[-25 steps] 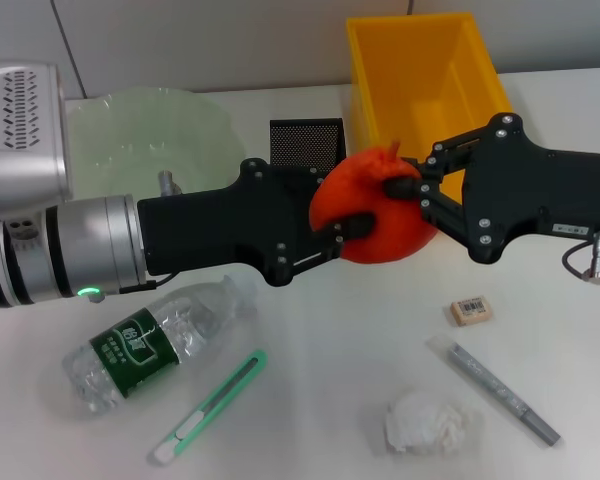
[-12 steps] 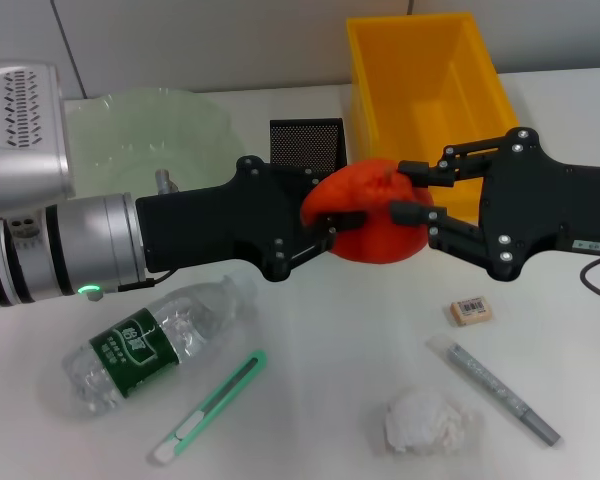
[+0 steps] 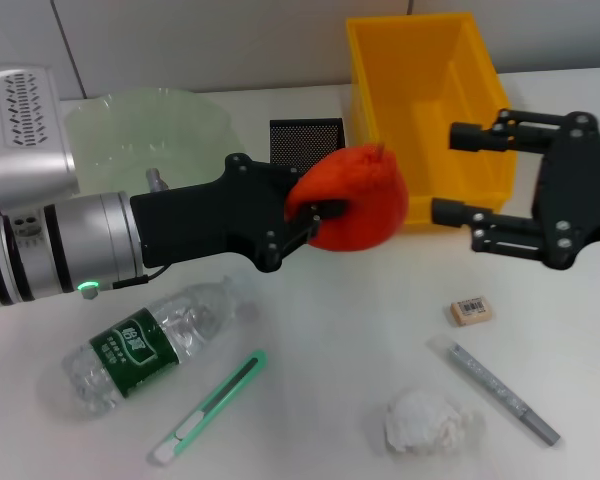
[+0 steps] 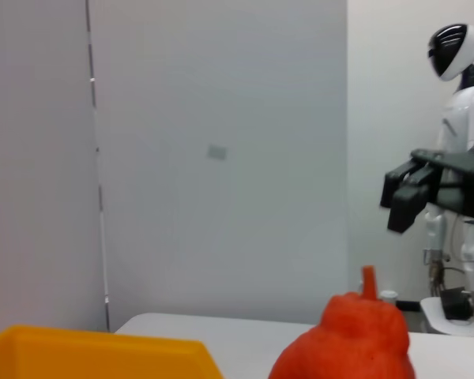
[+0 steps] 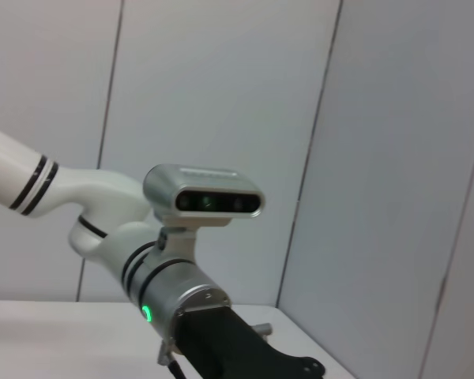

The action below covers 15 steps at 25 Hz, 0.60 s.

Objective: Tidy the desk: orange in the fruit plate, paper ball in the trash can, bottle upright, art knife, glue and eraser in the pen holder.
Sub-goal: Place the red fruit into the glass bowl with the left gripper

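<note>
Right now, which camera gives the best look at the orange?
The head view: the orange shows nearly whole, held above the desk by the left tool. The left wrist view catches only its top and stem. The right wrist view shows none of it.

The left arm reaches across from the left, its gripper (image 3: 315, 215) clamped on the orange (image 3: 358, 198), held above the table. The right gripper (image 3: 458, 172) sits well apart to the right, jaws spread wide and holding nothing, fingers (image 3: 477, 134) pointing toward the left gripper.
</note>
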Each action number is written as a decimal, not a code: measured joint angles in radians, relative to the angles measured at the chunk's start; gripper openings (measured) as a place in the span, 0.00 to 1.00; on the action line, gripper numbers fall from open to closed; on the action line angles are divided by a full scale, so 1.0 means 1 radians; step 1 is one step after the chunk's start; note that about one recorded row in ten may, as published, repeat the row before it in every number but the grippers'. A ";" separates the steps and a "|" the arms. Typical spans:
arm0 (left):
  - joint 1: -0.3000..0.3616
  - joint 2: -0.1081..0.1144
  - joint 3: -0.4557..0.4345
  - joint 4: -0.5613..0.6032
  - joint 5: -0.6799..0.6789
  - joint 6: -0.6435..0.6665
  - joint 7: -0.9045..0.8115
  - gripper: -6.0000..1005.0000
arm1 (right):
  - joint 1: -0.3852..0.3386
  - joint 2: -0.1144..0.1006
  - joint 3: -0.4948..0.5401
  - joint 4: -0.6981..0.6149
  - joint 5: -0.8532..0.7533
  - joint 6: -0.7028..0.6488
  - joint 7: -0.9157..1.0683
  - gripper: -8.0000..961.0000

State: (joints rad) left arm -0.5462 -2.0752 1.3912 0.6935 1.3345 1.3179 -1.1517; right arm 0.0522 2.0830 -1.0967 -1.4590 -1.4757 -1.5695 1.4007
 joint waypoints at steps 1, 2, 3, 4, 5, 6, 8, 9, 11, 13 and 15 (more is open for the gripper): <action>0.002 0.000 0.000 -0.001 0.000 -0.007 0.006 0.18 | -0.005 0.000 0.011 0.000 0.001 -0.002 0.000 0.59; 0.002 0.000 0.000 -0.001 0.000 -0.009 0.009 0.18 | -0.010 0.000 0.022 0.001 0.001 -0.003 0.000 0.64; 0.003 0.000 -0.001 -0.001 -0.003 -0.011 0.013 0.17 | -0.014 0.000 0.029 0.002 0.001 -0.004 0.000 0.65; 0.003 0.000 -0.003 0.000 -0.004 -0.011 0.013 0.16 | -0.018 0.000 0.035 0.004 0.001 -0.006 0.000 0.66; 0.004 0.000 -0.007 0.001 -0.006 -0.013 0.014 0.16 | -0.022 -0.001 0.042 0.006 0.001 -0.008 0.000 0.66; 0.004 0.000 -0.011 0.002 -0.007 -0.017 0.014 0.15 | -0.026 -0.001 0.050 0.011 0.001 -0.010 0.001 0.67; 0.005 0.000 -0.024 0.005 -0.009 -0.025 0.015 0.14 | -0.035 -0.001 0.065 0.024 -0.003 -0.013 0.000 0.68; 0.005 0.000 -0.035 0.006 -0.012 -0.028 0.017 0.13 | -0.039 -0.001 0.071 0.031 -0.004 -0.014 0.000 0.68; 0.005 0.000 -0.056 0.006 -0.016 -0.038 0.020 0.11 | -0.050 -0.001 0.082 0.048 -0.006 -0.014 -0.006 0.68; 0.005 -0.001 -0.074 0.007 -0.034 -0.069 0.023 0.09 | -0.060 -0.002 0.094 0.067 -0.007 -0.015 -0.010 0.68; 0.005 -0.001 -0.079 0.007 -0.070 -0.111 0.031 0.07 | -0.066 -0.002 0.107 0.088 -0.007 -0.024 -0.021 0.68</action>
State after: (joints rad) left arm -0.5414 -2.0759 1.3120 0.7001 1.2643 1.2074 -1.1209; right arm -0.0137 2.0808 -0.9894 -1.3709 -1.4830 -1.5932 1.3793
